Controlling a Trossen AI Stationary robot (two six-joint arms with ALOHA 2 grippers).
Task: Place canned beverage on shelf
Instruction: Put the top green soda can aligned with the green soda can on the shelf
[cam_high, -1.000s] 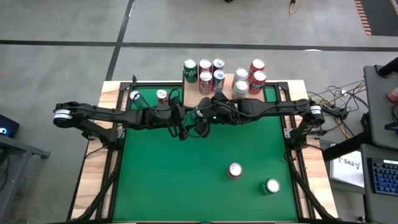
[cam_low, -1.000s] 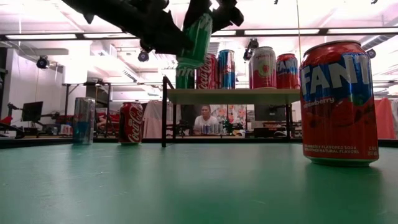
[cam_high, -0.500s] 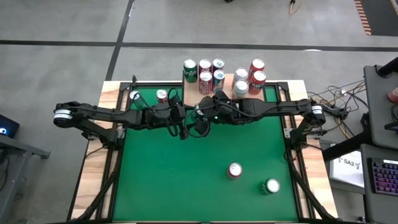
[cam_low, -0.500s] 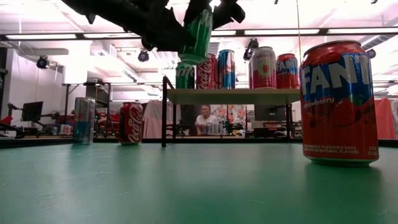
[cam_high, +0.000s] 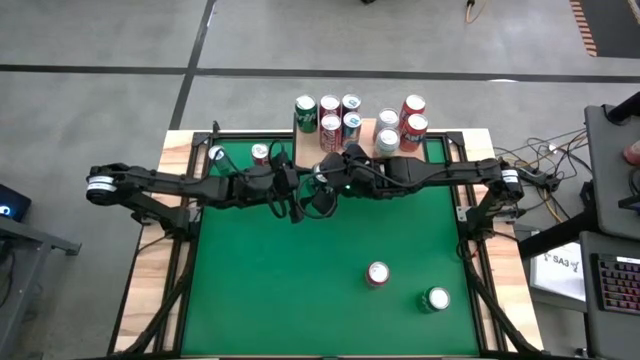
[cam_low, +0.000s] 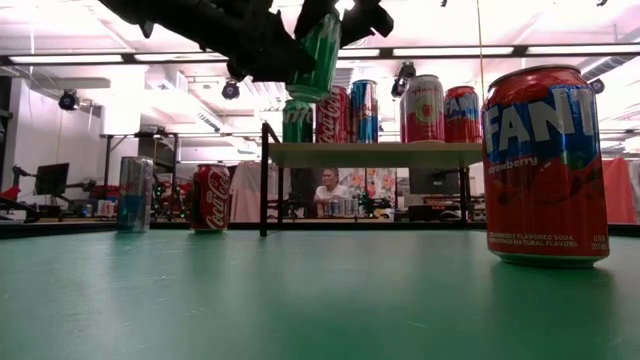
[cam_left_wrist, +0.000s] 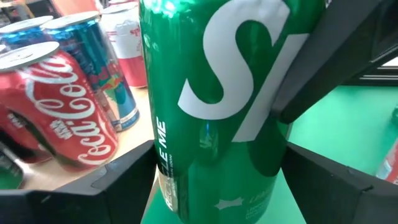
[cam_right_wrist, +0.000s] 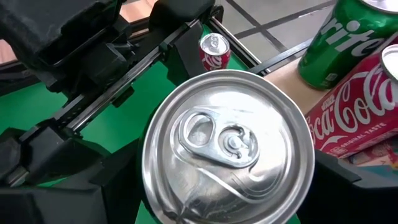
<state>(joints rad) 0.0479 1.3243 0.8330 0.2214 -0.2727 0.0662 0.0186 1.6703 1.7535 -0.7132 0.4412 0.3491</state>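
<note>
Green can (cam_low: 318, 55) risen slightly, nearer shelf (cam_low: 375, 154) than second ago. Left hand (cam_high: 296, 190) and right hand (cam_high: 322, 188) both pinching it, tilted, above counter (cam_high: 300, 280). Risk: clipping Coca-Cola can (cam_left_wrist: 59, 112) or shelf edge.

Bright ceiling strip lights (cam_low: 440, 50) are shining evenly, casting soft shadows on the green counter (cam_high: 300, 290). Glare is gleaming off the silver can lid (cam_right_wrist: 229, 146). The green can (cam_left_wrist: 217, 106) is filling the left wrist view, blurring close up.
</note>
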